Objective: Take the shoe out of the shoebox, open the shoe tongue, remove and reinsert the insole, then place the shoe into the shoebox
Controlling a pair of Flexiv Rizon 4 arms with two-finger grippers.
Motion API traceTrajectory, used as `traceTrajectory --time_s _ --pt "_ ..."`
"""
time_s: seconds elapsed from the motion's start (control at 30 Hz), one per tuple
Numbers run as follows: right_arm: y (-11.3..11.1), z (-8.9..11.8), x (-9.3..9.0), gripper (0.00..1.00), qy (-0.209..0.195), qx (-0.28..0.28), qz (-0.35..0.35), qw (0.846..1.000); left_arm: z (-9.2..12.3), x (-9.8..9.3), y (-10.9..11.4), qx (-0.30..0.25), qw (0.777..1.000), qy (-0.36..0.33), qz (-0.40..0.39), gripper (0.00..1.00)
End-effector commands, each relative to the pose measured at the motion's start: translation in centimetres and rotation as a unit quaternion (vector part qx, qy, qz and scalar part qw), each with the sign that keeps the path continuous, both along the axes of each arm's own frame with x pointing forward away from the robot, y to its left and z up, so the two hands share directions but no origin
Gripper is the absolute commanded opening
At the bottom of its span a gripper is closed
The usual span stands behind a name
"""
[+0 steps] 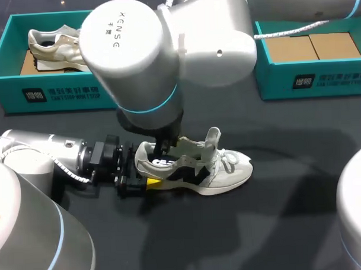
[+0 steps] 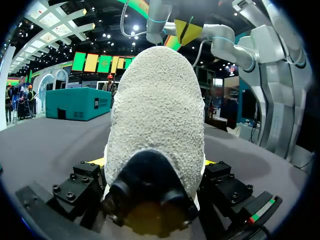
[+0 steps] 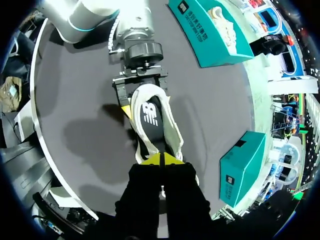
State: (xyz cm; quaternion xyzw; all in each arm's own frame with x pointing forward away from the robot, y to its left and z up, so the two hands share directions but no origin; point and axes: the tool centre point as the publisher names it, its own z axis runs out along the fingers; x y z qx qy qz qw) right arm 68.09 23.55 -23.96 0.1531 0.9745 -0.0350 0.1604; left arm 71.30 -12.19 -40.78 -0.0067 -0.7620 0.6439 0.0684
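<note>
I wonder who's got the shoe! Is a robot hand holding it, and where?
Yes. The left gripper clamps the white-and-black lace-up sneaker by its heel. The right gripper, tips closed, sits over its opening; whether they pinch anything cannot be told.

Black print stands on the front walls of the left shoebox (image 1: 60, 95) and the right shoebox (image 1: 330, 80). A white logo marks the insole (image 3: 150, 117) in the shoe (image 3: 173, 136), just ahead of the right gripper (image 3: 161, 159). Small letters mark the right arm (image 1: 120, 24).

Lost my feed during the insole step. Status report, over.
Left jaws shut on shoe heel, shoe upright on table. Right jaws shut at shoe opening, over insole; grip unclear. Shoebox behind, apart from shoe.
</note>
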Motion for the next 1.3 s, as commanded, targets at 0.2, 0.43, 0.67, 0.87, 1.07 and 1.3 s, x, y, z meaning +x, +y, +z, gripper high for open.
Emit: traceTrajectory --time_s 0.2,0.43,0.67,0.87,1.07,1.3 --pt "0.2 -1.7 0.3 0.0 0.025 -0.002 0.045 0.999 -0.1 -0.1 0.1 0.0 1.0 0.0 0.001 0.0" --pt "0.8 -2.5 0.4 0.0 0.027 -0.007 0.051 0.998 -0.1 -0.1 0.1 0.0 1.0 0.0 0.001 0.0" --pt "1.7 -6.4 1.4 0.0 0.054 0.018 0.101 0.993 -0.1 -0.1 0.1 0.0 1.0 0.0 0.001 0.0" --pt "1.7 -6.4 1.4 0.0 0.054 0.018 0.101 0.993 -0.1 -0.1 0.1 0.0 1.0 0.0 0.001 0.0" --pt "1.7 -6.4 1.4 0.0 0.054 0.018 0.101 0.993 -0.1 -0.1 0.1 0.0 1.0 0.0 0.001 0.0" --pt "2.1 -10.8 3.4 0.0 0.077 0.033 0.131 0.988 -0.1 -0.1 0.1 0.0 1.0 0.0 0.001 0.0"
